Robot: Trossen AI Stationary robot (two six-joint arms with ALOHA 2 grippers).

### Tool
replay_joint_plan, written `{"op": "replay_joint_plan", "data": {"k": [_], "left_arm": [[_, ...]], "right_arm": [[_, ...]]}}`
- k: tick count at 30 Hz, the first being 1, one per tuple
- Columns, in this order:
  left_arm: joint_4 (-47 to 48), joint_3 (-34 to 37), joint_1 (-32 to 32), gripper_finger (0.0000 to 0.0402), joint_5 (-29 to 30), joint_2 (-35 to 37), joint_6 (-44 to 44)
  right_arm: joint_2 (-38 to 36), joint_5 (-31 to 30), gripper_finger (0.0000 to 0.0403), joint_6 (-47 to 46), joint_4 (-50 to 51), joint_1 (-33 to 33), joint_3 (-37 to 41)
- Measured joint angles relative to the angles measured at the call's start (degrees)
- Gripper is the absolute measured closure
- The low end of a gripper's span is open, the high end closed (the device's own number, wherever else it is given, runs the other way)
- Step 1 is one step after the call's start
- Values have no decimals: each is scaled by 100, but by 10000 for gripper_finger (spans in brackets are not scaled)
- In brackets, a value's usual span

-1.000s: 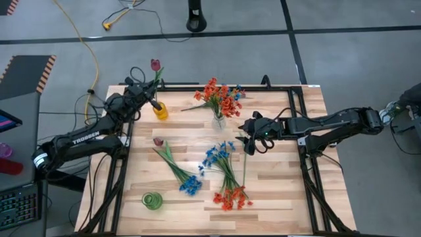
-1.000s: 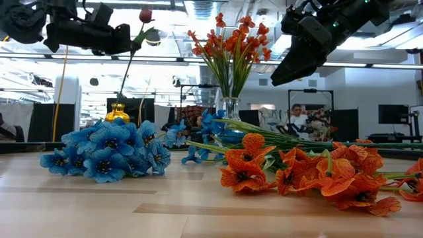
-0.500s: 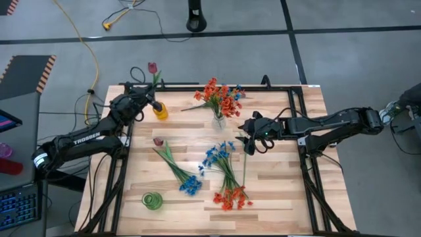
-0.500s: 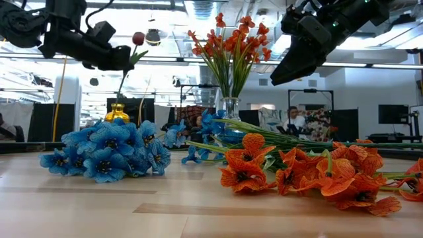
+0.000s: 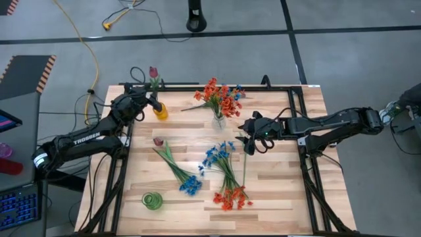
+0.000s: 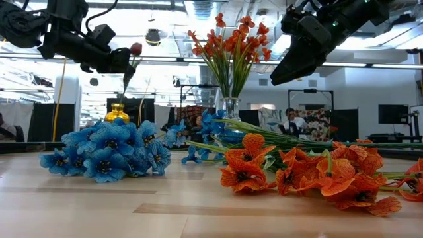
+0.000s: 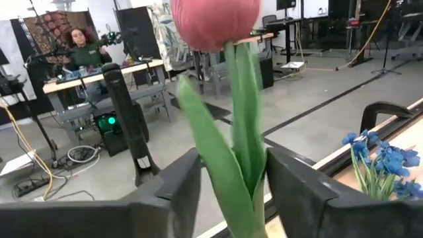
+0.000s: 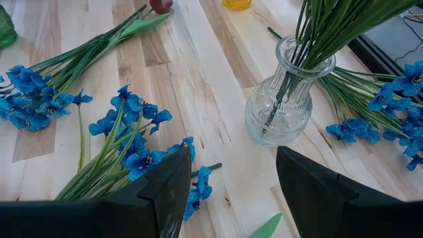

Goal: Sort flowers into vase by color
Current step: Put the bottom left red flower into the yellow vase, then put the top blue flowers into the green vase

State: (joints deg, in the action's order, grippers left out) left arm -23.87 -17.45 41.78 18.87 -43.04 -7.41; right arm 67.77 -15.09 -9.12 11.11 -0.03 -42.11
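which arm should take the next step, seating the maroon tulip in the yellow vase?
Left. Its tool is opening around the tulip, stem over the yellow vase at the table's far left corner. The right tool hangs open and empty near the clear vase, across the table.

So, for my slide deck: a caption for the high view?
Left gripper releases a maroon tulip into the yellow vase; right gripper waits.

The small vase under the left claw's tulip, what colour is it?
Yellow: the small yellow vase shows best in the high view.
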Motion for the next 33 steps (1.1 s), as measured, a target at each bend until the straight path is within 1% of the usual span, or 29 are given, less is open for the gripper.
{"op": "replay_joint_plan", "data": {"k": [5, 9, 13, 20, 23, 25, 27, 30, 33], "left_arm": [[137, 0, 0, 183, 1, 82, -206], [390, 0, 0, 158, 0, 321, -419], [746, 0, 0, 155, 2, 708, -646], [1274, 0, -4, 156, -72, 1568, -552], [1434, 0, -25, 156, -427, 1882, -431], [1441, 0, -87, 156, -851, 2034, -304], [1391, 0, -189, 156, -1397, 2113, -220], [1348, -2, -436, 156, -2094, 2087, -17], [1201, -2, -787, 156, -2333, 1862, 123]], "right_arm": [[0, 0, 152, -1, 0, 0, 0], [0, 1, 152, -1, 0, 0, 0], [0, 2, 152, -1, 0, 0, 0], [0, 2, 152, -1, -2, 1, 0], [0, 1, 152, -1, -2, 1, 0], [0, 2, 152, -1, -2, 0, 0], [0, 2, 152, 0, -2, 2, 0], [0, 2, 152, 1, -2, 0, 0], [0, 2, 152, 1, -2, -8, 0]]}}
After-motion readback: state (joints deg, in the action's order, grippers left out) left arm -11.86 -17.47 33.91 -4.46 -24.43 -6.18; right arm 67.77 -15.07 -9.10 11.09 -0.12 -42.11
